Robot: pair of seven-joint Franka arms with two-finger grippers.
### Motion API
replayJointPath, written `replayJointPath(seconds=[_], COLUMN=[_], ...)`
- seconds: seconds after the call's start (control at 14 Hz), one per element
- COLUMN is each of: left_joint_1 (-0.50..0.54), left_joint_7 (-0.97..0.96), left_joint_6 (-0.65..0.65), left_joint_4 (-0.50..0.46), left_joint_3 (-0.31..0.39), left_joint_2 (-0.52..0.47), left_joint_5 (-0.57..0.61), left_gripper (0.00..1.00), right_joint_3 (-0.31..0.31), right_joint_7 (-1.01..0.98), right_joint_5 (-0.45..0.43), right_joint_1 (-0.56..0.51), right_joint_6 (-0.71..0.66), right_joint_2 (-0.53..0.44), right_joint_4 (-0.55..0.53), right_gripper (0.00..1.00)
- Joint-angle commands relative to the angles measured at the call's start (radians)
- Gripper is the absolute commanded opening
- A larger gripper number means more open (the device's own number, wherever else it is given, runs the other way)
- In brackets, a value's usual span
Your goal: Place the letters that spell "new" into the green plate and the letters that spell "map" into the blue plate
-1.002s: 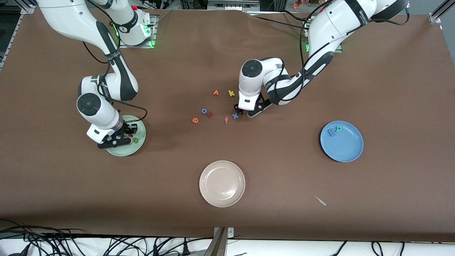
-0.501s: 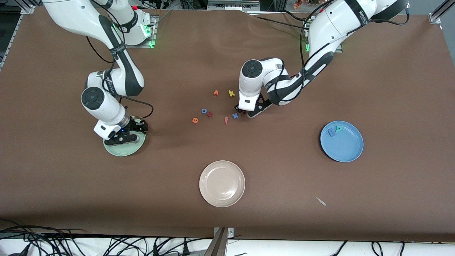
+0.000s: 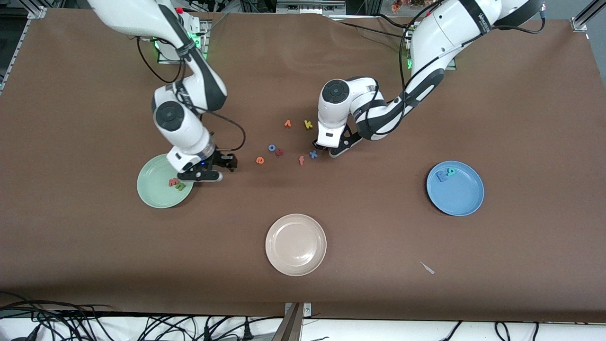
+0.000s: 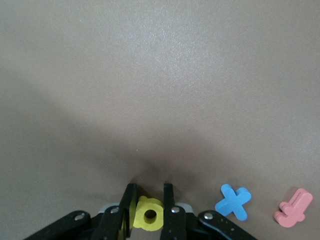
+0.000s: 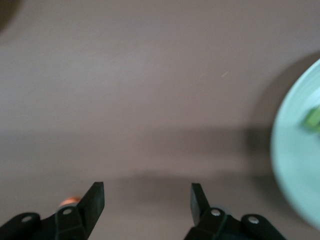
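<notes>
Three round shallow-rimmed plates: beige-white plate [image 3: 296, 244] nearest; blue plate [image 3: 455, 188] holding blue "m" [image 3: 443, 176] and teal "p" [image 3: 451, 171]; green plate [image 3: 163, 181] holding red "w" [image 3: 173, 182] and green "n" [image 3: 180, 186]. Right gripper [image 5: 147, 200], fingers spread and empty, hangs beside green plate near orange "e" [image 3: 260, 160]. Left gripper [image 4: 149, 205] pinches yellow foam "a" [image 4: 148, 214] beside blue "x" [image 4: 233, 201] and salmon "f" [image 4: 294, 207].

Foam letters are the only readable signs. A yellow "a" [image 4: 148, 215] sits clamped between the left jaws. Just beside those jaws on the desk [image 3: 426, 94] lie a blue "x" [image 4: 233, 201] and a salmon "f" [image 4: 294, 207]. Near them lie a yellow "k" [image 3: 308, 124] and a blue "o" [image 3: 272, 148]. Lettering on the left arm's link [image 3: 480, 16] is too small to read.
</notes>
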Motion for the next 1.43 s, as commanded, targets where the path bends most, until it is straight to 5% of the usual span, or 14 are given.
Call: replayJointPath(seconds=[0.0, 0.5, 1.36], left_joint_1=[-0.01, 0.004, 0.169], left_joint_7=[-0.014, 0.079, 0.895], left_joint_6=[-0.017, -0.082, -0.572], left_joint_4=[-0.004, 0.014, 0.292], left_joint_3=[0.007, 0.004, 0.006], left_joint_2=[0.004, 0.001, -0.001], left_joint_5=[0.02, -0.015, -0.254], left_gripper=[0.12, 0.02, 0.02], right_joint_3=[-0.009, -0.011, -0.015], right_joint_7=[0.164, 0.428, 0.518], right_joint_5=[-0.011, -0.227, -0.236], right_joint_1=[0.094, 0.166, 0.203], right_joint_6=[0.007, 0.034, 0.079], right_joint_2=[0.02, 0.074, 0.158], right_joint_4=[0.003, 0.005, 0.067], right_gripper=[0.78, 0.78, 0.76])
